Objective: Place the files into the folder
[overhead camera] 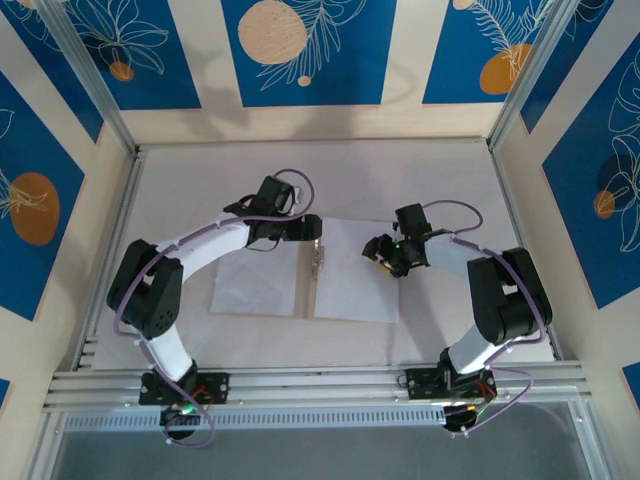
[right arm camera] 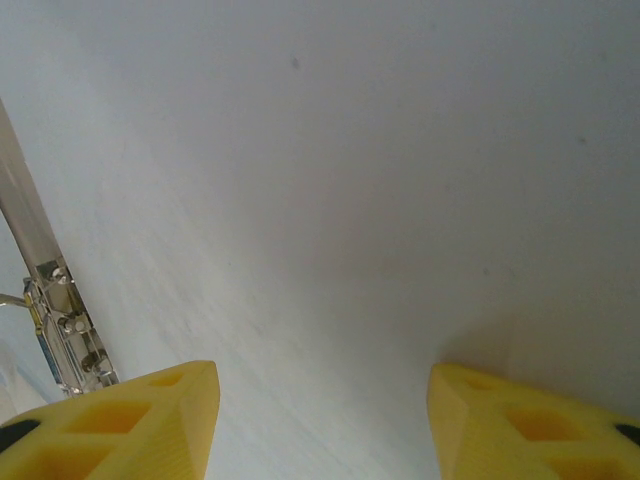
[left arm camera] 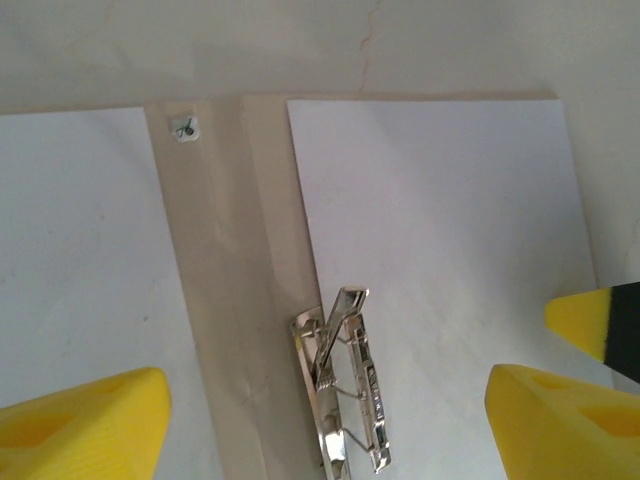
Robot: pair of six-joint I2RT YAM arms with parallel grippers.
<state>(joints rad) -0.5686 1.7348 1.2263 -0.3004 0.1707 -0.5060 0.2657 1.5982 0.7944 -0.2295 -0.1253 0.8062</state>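
The folder (overhead camera: 255,285) lies open and flat on the table, its tan spine (left arm camera: 230,280) between white inner faces. The files (overhead camera: 355,270) show as a white sheet (left arm camera: 440,230) on the folder's right half. The metal clip (left arm camera: 345,385) at the spine has its lever tilted up and its bar over the sheet's left edge. My left gripper (overhead camera: 314,229) hovers open above the clip (overhead camera: 316,262), its yellow fingers (left arm camera: 90,420) wide on either side. My right gripper (overhead camera: 372,250) is open low over the sheet (right arm camera: 350,180), with the clip (right arm camera: 65,330) to its left.
The pale table (overhead camera: 420,170) is walled by beige and blue panels with metal posts at the back corners. An aluminium rail (overhead camera: 320,385) runs along the near edge and carries both arm bases. One yellow fingertip (left arm camera: 590,320) of the right gripper reaches into the left wrist view.
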